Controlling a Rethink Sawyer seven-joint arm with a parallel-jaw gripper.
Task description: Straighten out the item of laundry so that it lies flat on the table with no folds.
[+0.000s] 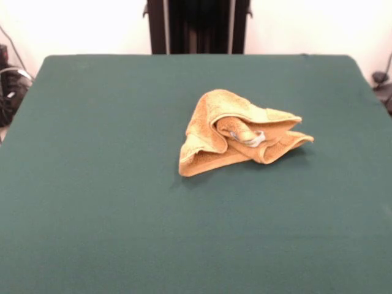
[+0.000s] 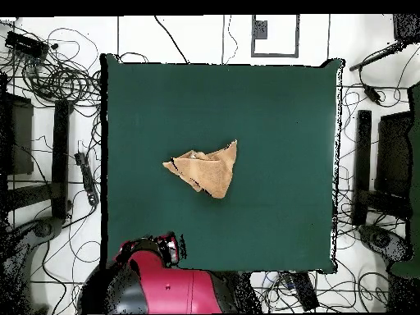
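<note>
Towel (image 1: 242, 135) lies crumpled near the middle of the table (image 1: 98, 184), bunched into a rough triangular heap with several folds lapping over one another and a small grey tag (image 1: 251, 138) showing in the crease at its centre. From overhead, the towel (image 2: 207, 168) is a pointed wedge, well clear of every table (image 2: 279, 107) edge. Nothing else rests on the felt. The arm (image 2: 168, 283) sits drawn back at the table's base-side edge; its gripper cannot be made out, so whether it is released or clenched cannot be told.
</note>
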